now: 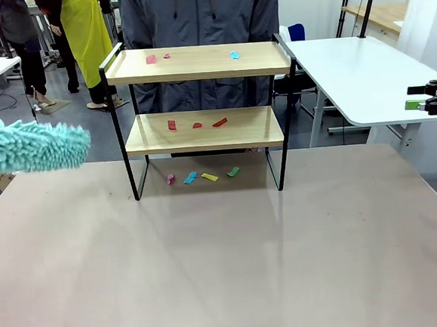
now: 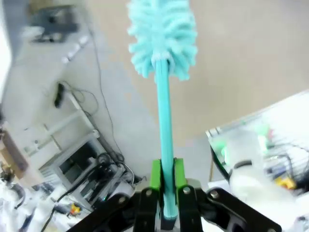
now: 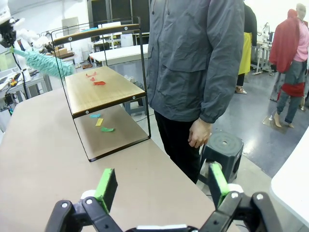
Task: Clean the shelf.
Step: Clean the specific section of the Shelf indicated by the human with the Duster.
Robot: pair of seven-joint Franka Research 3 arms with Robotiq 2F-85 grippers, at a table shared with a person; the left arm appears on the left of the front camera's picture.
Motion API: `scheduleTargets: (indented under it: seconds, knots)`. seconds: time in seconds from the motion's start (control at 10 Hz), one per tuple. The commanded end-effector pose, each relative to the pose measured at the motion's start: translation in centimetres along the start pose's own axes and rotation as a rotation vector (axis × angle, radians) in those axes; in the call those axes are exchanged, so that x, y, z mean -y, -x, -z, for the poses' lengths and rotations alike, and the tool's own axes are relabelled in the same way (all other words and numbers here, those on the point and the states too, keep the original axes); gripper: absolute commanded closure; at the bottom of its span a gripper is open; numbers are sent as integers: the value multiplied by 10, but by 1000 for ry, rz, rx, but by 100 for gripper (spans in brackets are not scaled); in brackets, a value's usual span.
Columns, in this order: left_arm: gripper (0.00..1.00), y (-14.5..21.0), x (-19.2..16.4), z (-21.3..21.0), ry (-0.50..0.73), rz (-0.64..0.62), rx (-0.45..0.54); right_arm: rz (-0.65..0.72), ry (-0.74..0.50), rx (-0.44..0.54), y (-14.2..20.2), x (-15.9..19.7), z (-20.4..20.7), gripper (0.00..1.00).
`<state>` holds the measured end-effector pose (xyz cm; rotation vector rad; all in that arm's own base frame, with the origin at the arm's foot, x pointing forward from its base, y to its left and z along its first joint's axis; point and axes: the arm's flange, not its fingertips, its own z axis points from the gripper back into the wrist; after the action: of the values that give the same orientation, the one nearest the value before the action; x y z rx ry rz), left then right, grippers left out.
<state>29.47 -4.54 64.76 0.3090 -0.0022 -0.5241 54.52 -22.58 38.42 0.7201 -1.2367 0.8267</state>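
The shelf (image 1: 201, 138) stands at the far middle of the table (image 1: 227, 269), beyond both grippers. The left gripper (image 2: 166, 176) is clamped on the handle of a teal duster (image 1: 32, 148), whose fluffy head hangs to the shelf's left, apart from it; the right gripper (image 3: 159, 181) stands wide, holding nothing. Coloured scraps (image 1: 210, 177) lie on the table under the shelf and on both boards, and a person (image 1: 199, 13) in a grey jacket stands just behind it.

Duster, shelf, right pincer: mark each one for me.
Duster (image 1: 32, 148): front view, middle of its fluffy teal head.
Shelf (image 1: 199, 63): front view, bare wood of the top board.
Right pincer (image 3: 162, 184): right wrist view, midway between its open green-padded fingertips.
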Motion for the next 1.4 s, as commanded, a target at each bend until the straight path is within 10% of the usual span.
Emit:
scheduleTargets:
  seconds: [0.0,0.5,1.3]
  knots:
    - [87,2,9,-15,79,244,-20,-5,-2,2,-3,-1,2,0]
    - [87,0,40,-11,155,682,-63,-5,-2,2,-3,-1,2,0]
    - [87,-7,48,-5,133,688,-82,-5,-2,2,-3,-1,2,0]
